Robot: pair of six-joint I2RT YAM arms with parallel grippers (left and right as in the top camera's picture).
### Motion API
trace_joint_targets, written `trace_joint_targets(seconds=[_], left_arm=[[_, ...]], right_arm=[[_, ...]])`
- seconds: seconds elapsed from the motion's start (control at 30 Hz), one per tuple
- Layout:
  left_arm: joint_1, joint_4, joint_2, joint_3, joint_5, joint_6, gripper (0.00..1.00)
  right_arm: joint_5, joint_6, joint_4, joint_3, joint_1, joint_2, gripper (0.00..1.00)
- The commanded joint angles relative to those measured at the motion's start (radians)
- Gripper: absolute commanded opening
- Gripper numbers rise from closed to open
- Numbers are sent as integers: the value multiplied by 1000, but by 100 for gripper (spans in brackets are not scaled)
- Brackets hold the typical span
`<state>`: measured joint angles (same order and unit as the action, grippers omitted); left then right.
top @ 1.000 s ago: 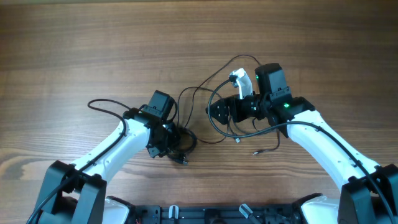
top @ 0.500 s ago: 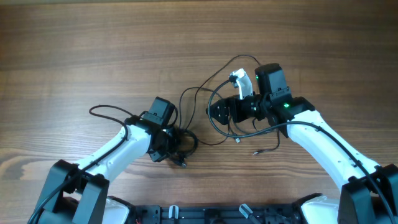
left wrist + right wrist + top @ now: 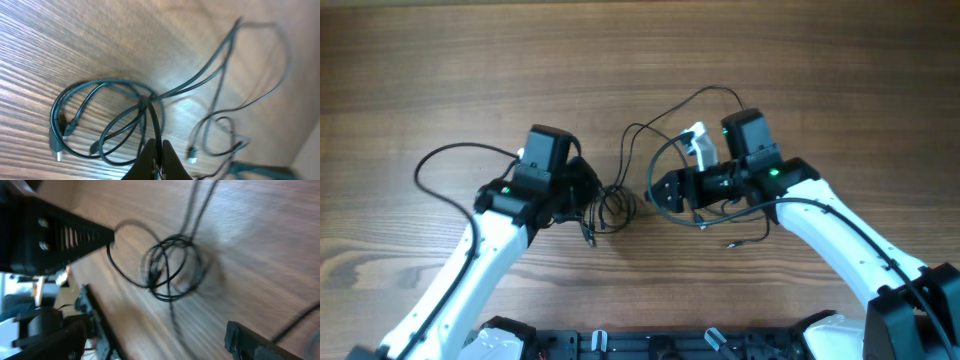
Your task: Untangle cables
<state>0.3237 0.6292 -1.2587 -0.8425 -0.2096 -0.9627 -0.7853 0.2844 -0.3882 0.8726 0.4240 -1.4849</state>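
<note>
Where the left gripper (image 3: 156, 151) meets the tangle, its jaws are pressed together on a single strand of the cables (image 3: 107, 117), pinched clear above where several loops cross. Out from that pinch, one coil fans across the tabletop (image 3: 60, 45), with small plug ends (image 3: 58, 156) lying loose at its edge. Other strands run off in long arcs toward the far side.

Right gripper (image 3: 150, 342): jaws spread wide, nothing between them, facing a blurred knot of loops.

From overhead, the cables (image 3: 612, 205) lie bunched between the two grippers, with longer runs looping up past the right arm.

Handling, as judged:
- The cord looks very light and flexible, with enough stiffness to hold a shape, so it should drag over the wood rather than lift cleanly.
- It is thin against the jaws, so a strand could slip from a loose pinch.
- The plug ends will likely snag in the loops.
- Best hold is a single strand just outside the crossing, or close behind a plug, drawn out slowly against the left pinch.
</note>
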Motion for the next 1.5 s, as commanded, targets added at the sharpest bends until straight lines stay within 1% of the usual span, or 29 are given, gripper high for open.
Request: trace_joint_targets(seconds=[0.0,0.1,0.2,0.3,0.4,0.53,0.6,0.67,0.8,0.9,0.93,0.97,1.0,1.03,1.1,1.13,1.17,1.2,1.23,1.3,1.37,1.47], left_arm=[[-24,-2,57,-11,36,-138,4],[-37,-21,73,-11,36,-150,4],[-56,-35,84,-11,35,-150,4],[-79,-35,106,-11,34,-149,4],[-87,-36,122,-11,16,-149,4],[-87,-36,153,-11,10,-149,4],[-87,-36,162,-11,-10,-149,4],[-87,-37,167,-11,-31,-149,4],[-86,-52,167,-11,-69,-151,4],[-87,-72,167,-11,-98,-159,4],[-87,-77,167,-11,-106,-170,4],[-87,-79,167,-11,-109,-173,4],[-87,-82,167,-11,-112,-172,4],[-87,-82,167,-11,-111,-171,4],[-87,-79,167,-11,-111,-166,4],[-87,-79,167,-11,-111,-147,6],[-87,-77,167,-11,-111,-120,9],[-87,-71,166,-11,-111,-92,21],[-86,-63,166,-11,-111,-78,38],[-86,-31,166,-10,-111,-52,67],[-85,6,165,-10,-112,-6,76],[-79,42,163,-8,-111,42,86]], right_arm=[[45,160,31,-4,74,-11,91],[157,226,57,-4,130,-11,93],[232,179,101,-4,200,-11,94],[406,141,125,-4,270,-11,96],[510,28,163,-4,315,-12,97],[553,-157,248,-4,344,-21,97],[553,-185,283,-4,344,-33,99],[537,-189,333,-4,344,-56,98],[377,-199,443,-4,344,-124,83],[335,-193,497,-4,344,-169,73],[335,-177,515,-4,344,-182,64],[335,-164,535,-4,343,-193,51],[335,-143,552,-4,343,-200,15],[337,-120,565,-4,343,-202,4],[340,-91,596,-3,336,-196,4],[340,-86,607,-3,330,-191,4],[340,-66,617,-3,320,-179,4],[340,-40,623,-3,303,-159,4],[340,-18,623,-3,286,-138,4],[338,15,620,-3,249,-96,4],[318,26,620,-3,207,-43,4],[312,30,618,-3,177,11,4]])
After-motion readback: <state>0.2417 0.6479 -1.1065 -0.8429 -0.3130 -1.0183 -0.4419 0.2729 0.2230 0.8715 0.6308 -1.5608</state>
